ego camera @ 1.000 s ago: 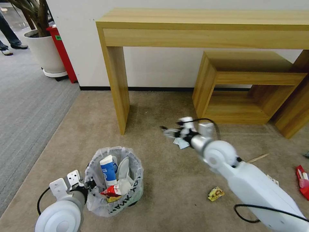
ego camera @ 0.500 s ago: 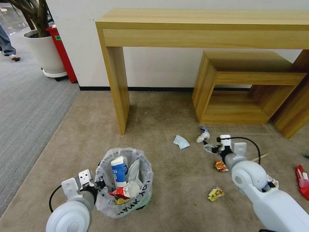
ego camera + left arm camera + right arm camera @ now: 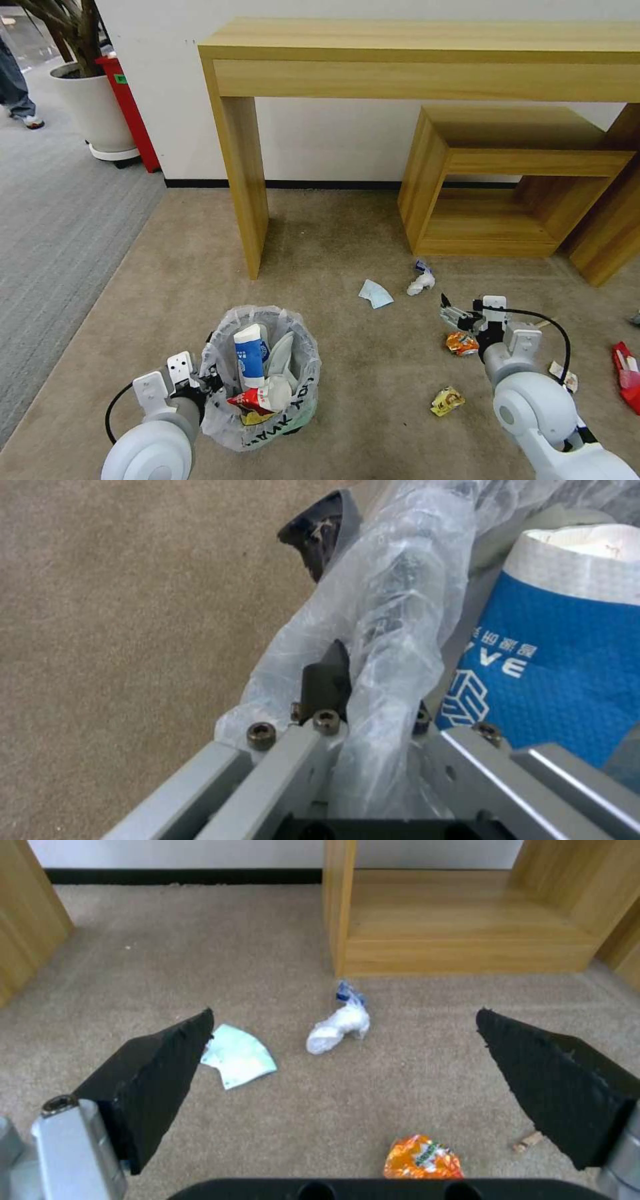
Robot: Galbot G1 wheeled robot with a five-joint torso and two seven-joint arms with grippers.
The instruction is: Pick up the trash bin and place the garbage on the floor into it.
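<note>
Currently the left end effector is clamped on the rim of the trash bin, low on the robot's left. In the left wrist view its fingers pinch the bag-wrapped rim, one on either side. The bin stands on the beige carpet floor, lined with a translucent bag bearing black lettering. Inside it: a blue-white carton standing upright, a white slipper leaning beside it, and a crushed red paper cup at the near side of the rim.

The right end effector is low over the carpet on the robot's right, fingers spread wide and holding nothing. An orange crushed packet lies just beside it, on the near side; in the right wrist view this packet sits between the two fingers, close to the camera.

Other garbage on the floor:
- pale blue-white flat paper, ahead of the bin and to its right
- white crumpled tissue with a blue bit, near the wooden shelf unit
- yellow wrapper, between the bin and the right arm
- red wrapper, at the far right edge

A long wooden surface stands against the wall behind.
</note>
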